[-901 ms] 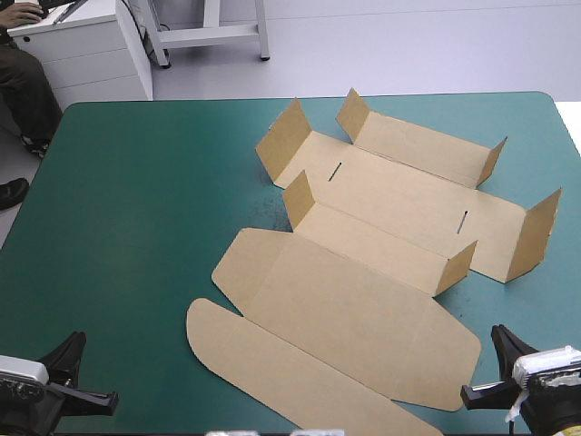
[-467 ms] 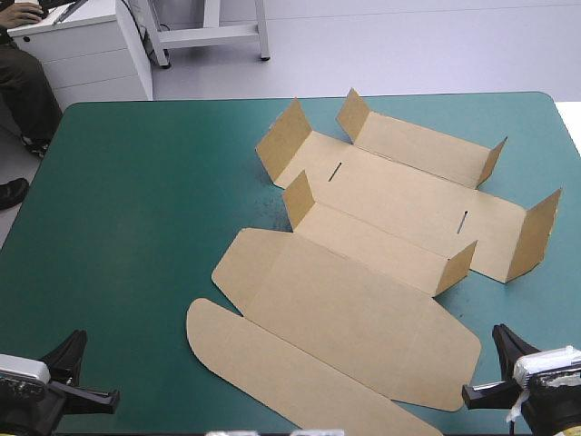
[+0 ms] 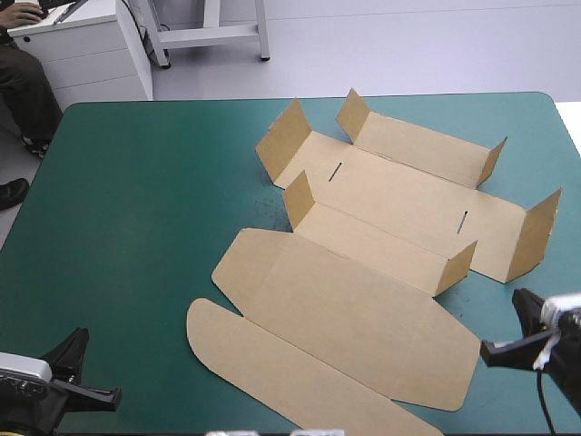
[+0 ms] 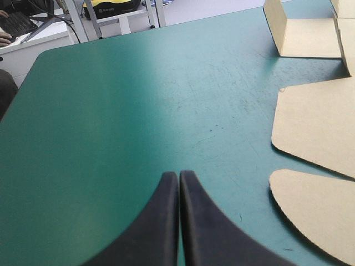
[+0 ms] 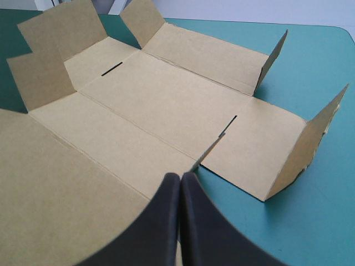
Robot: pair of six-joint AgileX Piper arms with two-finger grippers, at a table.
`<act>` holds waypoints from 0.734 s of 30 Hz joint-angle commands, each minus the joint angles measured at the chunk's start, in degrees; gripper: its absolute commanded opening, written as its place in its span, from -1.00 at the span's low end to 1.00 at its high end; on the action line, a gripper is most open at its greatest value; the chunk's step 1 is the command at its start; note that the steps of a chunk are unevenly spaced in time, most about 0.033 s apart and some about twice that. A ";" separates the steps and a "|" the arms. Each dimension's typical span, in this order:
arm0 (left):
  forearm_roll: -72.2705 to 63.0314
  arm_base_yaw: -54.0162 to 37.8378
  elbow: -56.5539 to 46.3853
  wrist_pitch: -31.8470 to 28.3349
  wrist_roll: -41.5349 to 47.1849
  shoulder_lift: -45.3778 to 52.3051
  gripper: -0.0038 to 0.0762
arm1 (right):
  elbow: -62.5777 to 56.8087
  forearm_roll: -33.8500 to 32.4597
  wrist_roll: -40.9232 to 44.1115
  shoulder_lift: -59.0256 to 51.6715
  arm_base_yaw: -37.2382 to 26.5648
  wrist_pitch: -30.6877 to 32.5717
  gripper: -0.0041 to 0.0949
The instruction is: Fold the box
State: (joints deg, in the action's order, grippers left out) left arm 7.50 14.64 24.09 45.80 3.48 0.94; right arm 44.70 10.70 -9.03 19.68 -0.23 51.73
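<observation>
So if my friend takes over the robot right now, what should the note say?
Left gripper: shut, empty, over the bare teal-green table cover, to the left of the flat brown cardboard box.
Right gripper: shut, empty, at the box's near right side.
Box: lies open, right of the table's middle; small end flaps stand up, the big lid lies flat.
Done: nothing gripped yet.
Left: raise and tuck the walls.

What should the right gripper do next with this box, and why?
Probably open the right gripper and ease it forward to the box: its fingers are shut, holding nothing, and the sheet lies mostly flat just ahead.
</observation>
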 commanded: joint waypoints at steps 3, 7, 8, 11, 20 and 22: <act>0.40 0.10 2.78 -0.96 0.34 0.66 -0.93 | 15.21 -0.08 1.29 15.06 0.03 0.62 -0.95; 0.41 0.10 2.91 -0.64 0.34 0.66 -0.93 | 22.27 -0.08 1.29 24.50 0.03 6.28 -0.95; 0.41 0.10 2.91 -0.64 0.34 0.66 -0.93 | 23.66 -0.08 1.58 26.73 0.03 8.01 -0.95; 0.41 0.10 2.91 -0.75 0.34 0.66 -0.93 | 26.28 -0.08 1.74 31.74 0.03 11.75 -0.95; 0.50 0.10 2.91 -0.83 0.50 0.66 -0.93 | 29.13 -3.63 5.08 40.00 0.03 18.31 -0.54; 0.50 0.10 2.91 -0.83 0.34 0.66 -0.93 | 29.59 -5.57 7.89 41.40 0.03 20.14 -0.32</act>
State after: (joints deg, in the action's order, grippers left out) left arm 7.56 14.64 25.22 48.83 3.48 0.94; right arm 71.94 7.22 -4.09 60.03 -0.23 70.87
